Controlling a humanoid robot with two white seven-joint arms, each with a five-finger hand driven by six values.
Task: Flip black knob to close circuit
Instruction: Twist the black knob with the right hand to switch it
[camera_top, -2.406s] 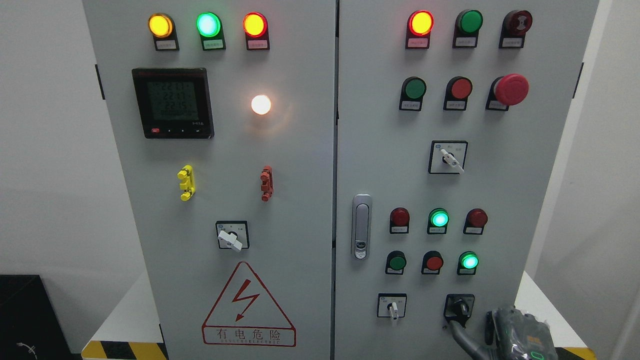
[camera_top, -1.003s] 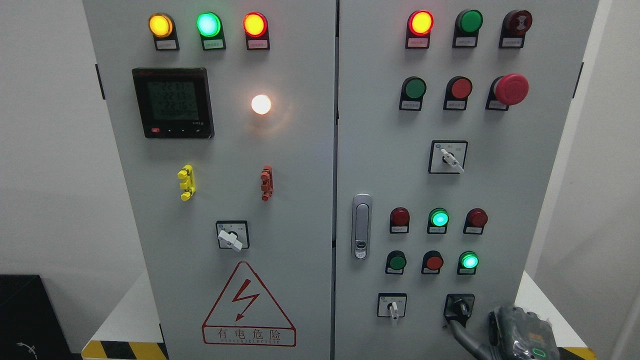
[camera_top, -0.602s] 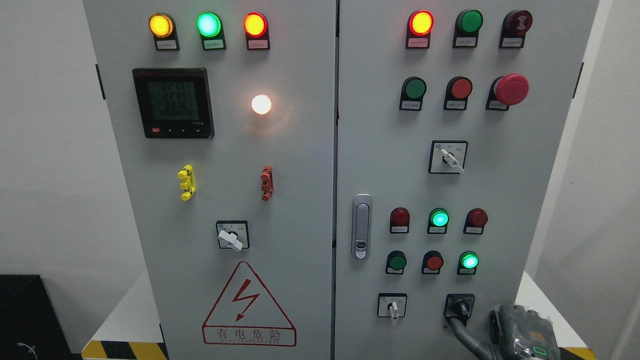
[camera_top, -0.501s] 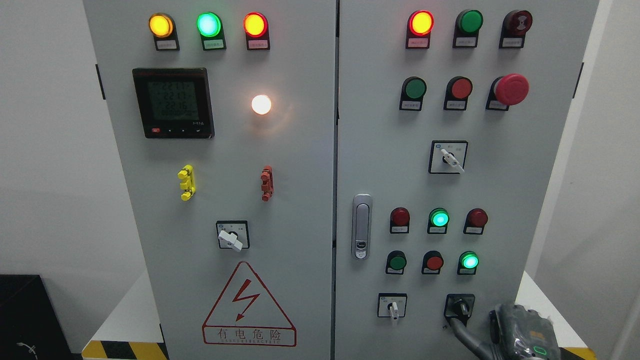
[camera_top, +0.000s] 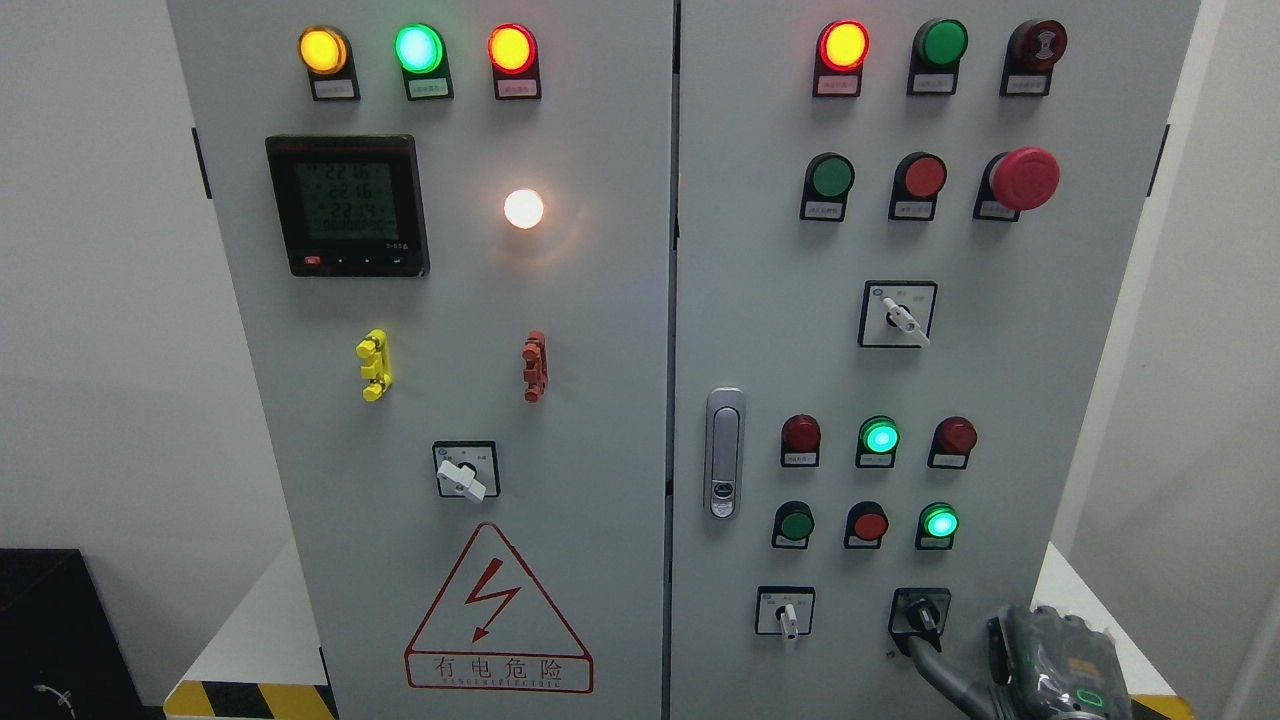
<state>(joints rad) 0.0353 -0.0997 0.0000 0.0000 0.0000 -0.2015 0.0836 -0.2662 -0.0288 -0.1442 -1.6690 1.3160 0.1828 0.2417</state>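
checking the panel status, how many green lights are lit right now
3: one in the left door's top row, one in the right door's lower indicator row, one just below and right of it. None seems hidden.

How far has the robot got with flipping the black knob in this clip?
Nothing looks done: the black knob sits in its square plate at the lower right of the cabinet. In hand: the right hand is low beside it, one finger reaching the knob. Whether it grips is unclear. Left: the flip itself.

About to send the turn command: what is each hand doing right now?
Left hand: not in view.
Right hand: at the lower right, one finger reaching up to the black knob; whether it grips cannot be told.
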